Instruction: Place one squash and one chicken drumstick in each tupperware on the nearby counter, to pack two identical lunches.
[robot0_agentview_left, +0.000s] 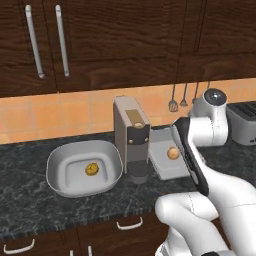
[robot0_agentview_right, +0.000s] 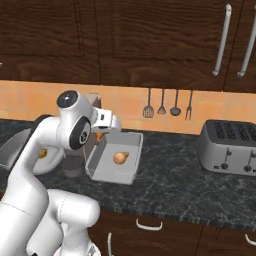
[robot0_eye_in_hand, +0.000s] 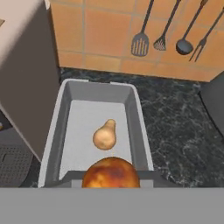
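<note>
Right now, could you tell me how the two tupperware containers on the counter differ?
The white tub is rounded and bowl-like; the grey tray is rectangular with straight walls. The tub holds a knobbly yellow squash; the tray holds a smooth tan squash. Both sit on the dark counter, flanking the coffee machine.

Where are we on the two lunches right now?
Done: each tupperware holds a squash, yellow squash in the white tub, tan squash in the grey tray. In hand: a drumstick over the tray. Left: release it; the tub needs a drumstick.
</note>
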